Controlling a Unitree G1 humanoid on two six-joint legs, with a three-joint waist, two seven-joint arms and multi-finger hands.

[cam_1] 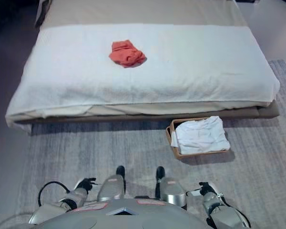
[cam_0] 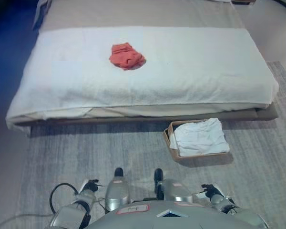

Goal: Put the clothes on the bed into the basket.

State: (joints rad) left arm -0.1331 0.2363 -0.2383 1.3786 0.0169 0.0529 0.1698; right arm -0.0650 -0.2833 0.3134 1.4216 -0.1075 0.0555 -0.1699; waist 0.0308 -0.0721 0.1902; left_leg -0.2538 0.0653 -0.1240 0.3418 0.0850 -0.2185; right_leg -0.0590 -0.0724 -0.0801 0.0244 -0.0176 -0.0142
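A: On the bed (cam_0: 190,71), toward its left-centre, lies one crumpled red garment (cam_0: 127,56). It rests on the white blanket (cam_1: 214,62) that covers the near part of the mattress; a beige strip of bedding shows beyond the blanket, on the far side of the garment.

B: Basket position relative to the bed?

A: The basket (cam_0: 172,143) sits on the grey rug (cam_0: 86,152), just beside the bed's near edge and toward its right end. It is a brown rectangular box. White cloth (cam_1: 201,134) fills it and spills over the rim at its right end. The red garment is well apart from it.

B: State of each robot hand?

A: The left robot hand (cam_1: 86,183) shows low at the near edge of the view, well short of the bed, over the rug. The right robot hand (cam_1: 206,189) shows likewise on the other side. Both are dark and small in view; I cannot tell whether the fingers are apart or together. Neither touches cloth or basket.
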